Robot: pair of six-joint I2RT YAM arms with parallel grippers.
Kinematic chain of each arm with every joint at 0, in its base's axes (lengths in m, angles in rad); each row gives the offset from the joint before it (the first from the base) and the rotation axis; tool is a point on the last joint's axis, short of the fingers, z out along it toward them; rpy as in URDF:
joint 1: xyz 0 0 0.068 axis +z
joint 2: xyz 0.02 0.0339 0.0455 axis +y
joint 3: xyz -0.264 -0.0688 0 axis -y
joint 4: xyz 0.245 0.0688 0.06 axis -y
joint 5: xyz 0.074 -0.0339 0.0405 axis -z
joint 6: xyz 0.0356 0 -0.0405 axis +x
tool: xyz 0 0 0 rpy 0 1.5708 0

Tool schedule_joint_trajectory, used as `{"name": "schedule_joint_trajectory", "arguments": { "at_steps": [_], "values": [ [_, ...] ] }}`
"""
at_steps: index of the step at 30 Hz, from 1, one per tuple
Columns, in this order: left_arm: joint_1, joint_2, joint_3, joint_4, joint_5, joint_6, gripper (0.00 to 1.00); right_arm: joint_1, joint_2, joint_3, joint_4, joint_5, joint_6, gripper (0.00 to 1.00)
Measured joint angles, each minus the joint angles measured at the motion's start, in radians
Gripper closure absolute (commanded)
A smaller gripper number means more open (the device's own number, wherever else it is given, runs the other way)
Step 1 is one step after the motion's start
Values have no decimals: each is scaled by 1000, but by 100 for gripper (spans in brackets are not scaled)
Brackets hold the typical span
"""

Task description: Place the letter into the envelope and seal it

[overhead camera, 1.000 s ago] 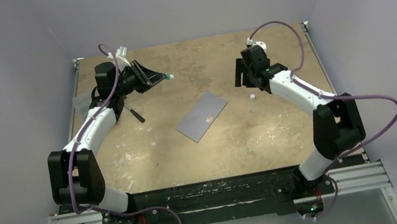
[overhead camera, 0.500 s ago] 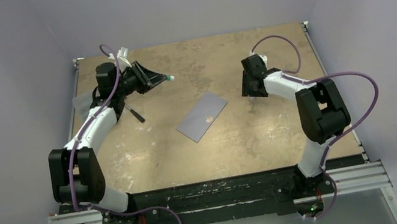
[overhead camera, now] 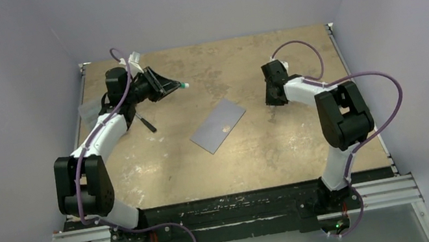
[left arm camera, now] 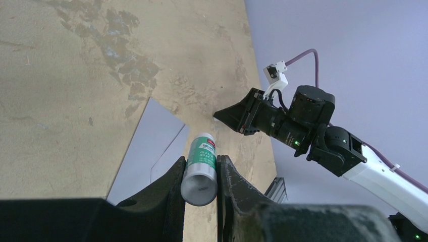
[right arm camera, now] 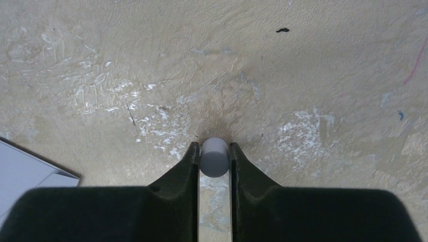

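1. Right claw clamps a small grey round cap on the tan surface.
2. Left claw grips a green-and-white glue stick aloft.
3. Flat grey-blue paper envelope lies mid-surface, between both arms.

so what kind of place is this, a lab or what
Likely a robot lab test cell: the left arm and right arm are bolted to a metal rail at the edge of a scuffed tan table, boxed in by plain lavender walls.
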Motion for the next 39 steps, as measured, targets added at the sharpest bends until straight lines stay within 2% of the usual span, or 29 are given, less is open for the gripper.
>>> {"name": "schedule_joint_trajectory", "arguments": {
  "at_steps": [3, 8, 14, 19, 22, 27, 34, 39],
  "values": [
    [0, 0, 1, 1, 3, -3, 100, 0, 0, 0, 3, -5, -4, 96],
    [-1, 2, -1, 53, 29, -47, 100, -1, -38, 0, 8, -95, -11, 98],
    [-1, 2, -20, 275, 67, -166, 100, -6, -223, 20, 122, -427, 24, 99],
    [-1, 3, 14, 393, 93, -240, 100, -5, -341, 61, 380, -719, 175, 99],
    [-1, 13, 96, 366, 106, -266, 100, 2, -363, 68, 521, -847, 285, 99],
    [-2, 34, 222, 285, 114, -291, 100, 34, -330, 130, 588, -933, 380, 99],
    [-6, 38, 233, 285, 150, -371, 100, 100, -279, 203, 623, -969, 434, 99],
    [-14, 39, 240, 275, 178, -377, 100, 137, -261, 214, 652, -960, 447, 99]
  ]
}}
